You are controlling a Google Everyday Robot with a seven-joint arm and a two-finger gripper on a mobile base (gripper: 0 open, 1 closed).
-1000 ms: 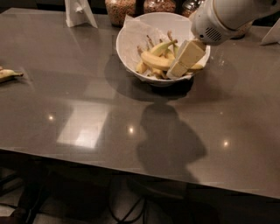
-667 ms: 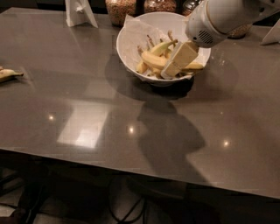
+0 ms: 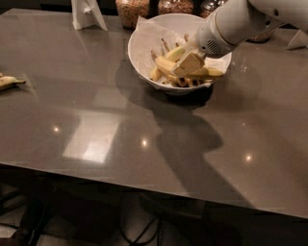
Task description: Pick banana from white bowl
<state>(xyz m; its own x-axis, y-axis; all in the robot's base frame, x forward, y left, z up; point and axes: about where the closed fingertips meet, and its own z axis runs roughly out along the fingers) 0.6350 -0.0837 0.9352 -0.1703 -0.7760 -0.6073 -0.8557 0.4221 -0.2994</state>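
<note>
The white bowl [image 3: 142,50] with its crumpled paper liner stands at the back middle of the dark table. Several bananas lie in it. The long yellow banana [image 3: 165,64] runs across the middle of the bowl, and its right end shows past the gripper. Smaller greenish bananas with brown stems [image 3: 175,52] lie behind it. My gripper [image 3: 187,63] reaches down from the upper right into the bowl and sits right on top of the long banana, covering its middle. The white arm [image 3: 231,24] hides the bowl's far right rim.
A small lone banana [image 3: 9,81] lies at the table's left edge. Glass jars of grains [image 3: 132,9] stand behind the bowl. A white stand [image 3: 86,13] is at the back left, and a white object [image 3: 298,41] at the far right.
My gripper has moved a little to the left across the bowl, ending over the middle of the long banana. The bananas and bowl have not shifted.
</note>
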